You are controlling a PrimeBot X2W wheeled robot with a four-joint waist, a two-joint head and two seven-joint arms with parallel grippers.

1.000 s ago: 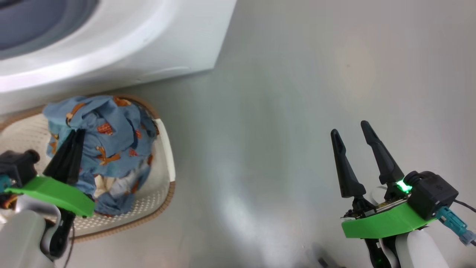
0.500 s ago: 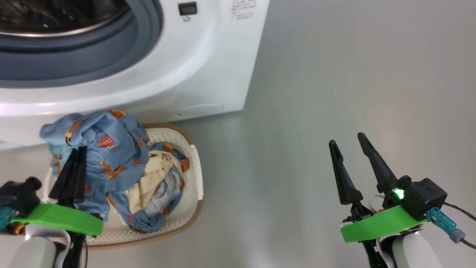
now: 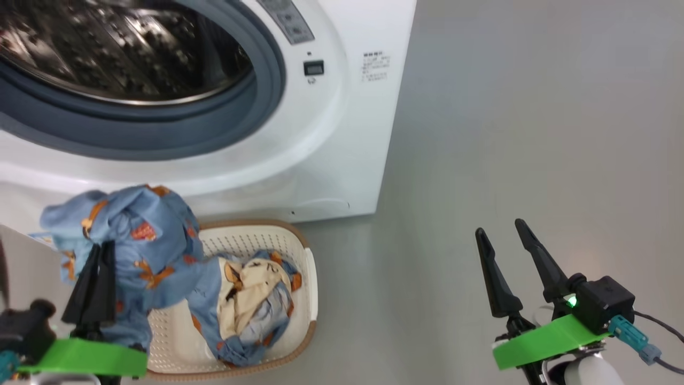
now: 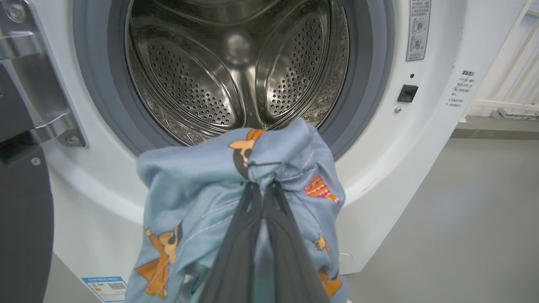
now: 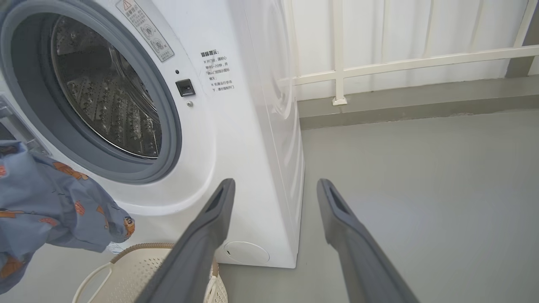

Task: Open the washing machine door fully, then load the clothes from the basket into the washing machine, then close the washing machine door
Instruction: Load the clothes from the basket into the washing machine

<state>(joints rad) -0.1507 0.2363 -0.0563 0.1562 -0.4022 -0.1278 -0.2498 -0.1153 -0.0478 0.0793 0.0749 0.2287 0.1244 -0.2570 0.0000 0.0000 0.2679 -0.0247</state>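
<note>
My left gripper (image 3: 104, 248) is shut on a bunch of the light blue printed clothes (image 3: 133, 235), held up above the basket's left side. In the left wrist view the gripper (image 4: 263, 185) pinches the fabric (image 4: 202, 189) just in front of the washing machine (image 3: 342, 133), below its open steel drum (image 4: 236, 71). The dark washing machine door (image 4: 21, 210) stands swung open at the left edge. The cream basket (image 3: 310, 278) on the floor holds a cream cloth (image 3: 251, 289) and more blue fabric. My right gripper (image 3: 499, 227) hovers open and empty over the floor to the right, also seen in the right wrist view (image 5: 276, 183).
Grey floor (image 3: 507, 133) stretches to the right of the machine. A white railing (image 5: 400, 63) and a low kerb run behind it. The door hinge (image 4: 54, 126) sits left of the drum opening. A blue sticker (image 4: 103, 286) marks the machine's lower corner.
The head camera has tilted up, bringing the drum opening into view. My left gripper has lifted the blue fabric up out of the basket, uncovering the cream cloth. The right gripper stays open.
</note>
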